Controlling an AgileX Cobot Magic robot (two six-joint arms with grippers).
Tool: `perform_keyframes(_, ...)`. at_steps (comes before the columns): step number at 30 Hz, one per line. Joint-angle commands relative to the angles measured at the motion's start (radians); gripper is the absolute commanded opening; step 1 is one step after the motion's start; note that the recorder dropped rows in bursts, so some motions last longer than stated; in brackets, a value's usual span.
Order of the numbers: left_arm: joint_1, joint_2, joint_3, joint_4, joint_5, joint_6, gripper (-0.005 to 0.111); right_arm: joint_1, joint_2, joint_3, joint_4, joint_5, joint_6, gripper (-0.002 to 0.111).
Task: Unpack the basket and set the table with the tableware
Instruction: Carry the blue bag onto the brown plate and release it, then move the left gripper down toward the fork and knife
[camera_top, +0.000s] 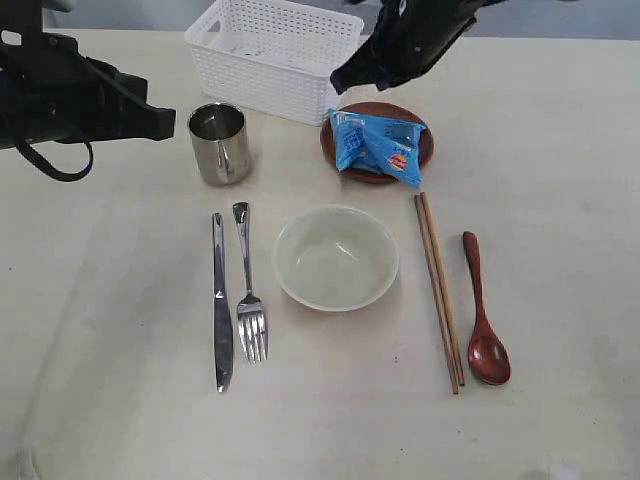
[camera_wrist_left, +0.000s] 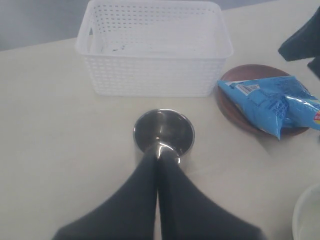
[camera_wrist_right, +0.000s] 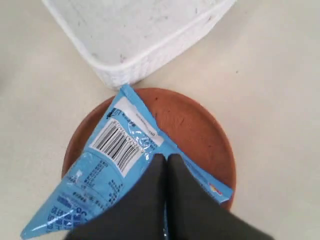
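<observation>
On the table (camera_top: 560, 200) lie a steel knife (camera_top: 221, 300) and fork (camera_top: 249, 290), a cream bowl (camera_top: 335, 257), chopsticks (camera_top: 438, 290) and a wooden spoon (camera_top: 483, 320). The steel mug (camera_top: 220, 143) stands upright behind them. A brown plate (camera_top: 385, 108) carries a blue snack packet (camera_top: 375, 145). The white basket (camera_top: 275, 55) stands at the back. My left gripper (camera_top: 165, 122) is shut and holds nothing, its tips just left of the mug (camera_wrist_left: 164, 131). My right gripper (camera_top: 340, 82) is shut and raised above the packet (camera_wrist_right: 100, 170) and plate (camera_wrist_right: 195, 125), holding nothing.
Inside, the basket (camera_wrist_left: 150, 75) looks empty. Its near corner (camera_wrist_right: 150, 55) sits close to the plate's rim. The left arm's dark body hangs over the table's left side. Bare tabletop lies to the far right and along the front edge.
</observation>
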Motion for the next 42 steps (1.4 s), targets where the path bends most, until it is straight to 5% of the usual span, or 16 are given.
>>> perform_keyframes(1, 0.004, -0.001, 0.006, -0.003, 0.004, 0.002, 0.0, 0.004, -0.009, -0.001, 0.042, 0.079, 0.003, 0.0)
perform_keyframes(16, 0.004, -0.001, 0.006, -0.003, 0.004, 0.002, 0.0, 0.013, 0.143, 0.009, 0.122, 0.012, -0.005, 0.0)
perform_keyframes(31, 0.004, -0.001, 0.006, -0.003, 0.033, 0.002, 0.0, 0.004, -0.181, 0.017, -0.041, 0.076, -0.024, 0.0)
perform_keyframes(42, 0.004, -0.001, 0.006, -0.003, 0.16, -0.036, 0.0, 0.004, -0.369, 0.237, -0.154, -0.039, -0.024, 0.0)
